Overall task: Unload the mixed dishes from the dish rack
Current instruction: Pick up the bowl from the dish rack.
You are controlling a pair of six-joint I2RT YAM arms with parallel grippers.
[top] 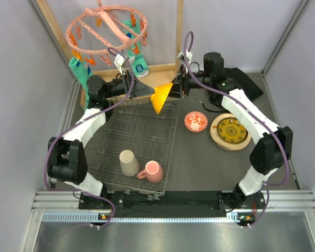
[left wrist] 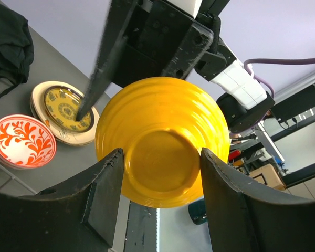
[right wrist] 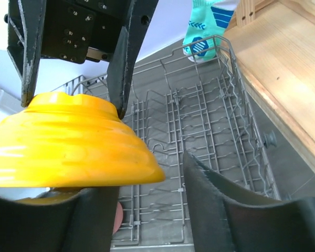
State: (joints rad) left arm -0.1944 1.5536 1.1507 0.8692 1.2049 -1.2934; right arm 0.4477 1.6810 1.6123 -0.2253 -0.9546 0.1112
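Note:
The orange bowl (top: 161, 97) hangs tilted in the air over the far edge of the dish rack (top: 142, 131). My left gripper (left wrist: 163, 178) is shut on its round foot, one finger on each side. My right gripper (right wrist: 147, 210) stands open across the bowl's (right wrist: 68, 147) rim: one finger sits under the rim, and the other is a little apart from it. A beige cup (top: 129, 162) and a pink mug (top: 153, 171) sit in the rack's near end. On the table to the right are the red-white bowl (top: 196, 122) and the yellow patterned plate (top: 230, 131), which lies on a cream plate.
A wooden frame (top: 163, 71) with a pink peg hanger (top: 107, 29) stands behind the rack, with socks hanging from it. Black cloth (top: 247, 84) lies at the far right. The wooden base (right wrist: 283, 68) runs along the rack's (right wrist: 199, 131) far side.

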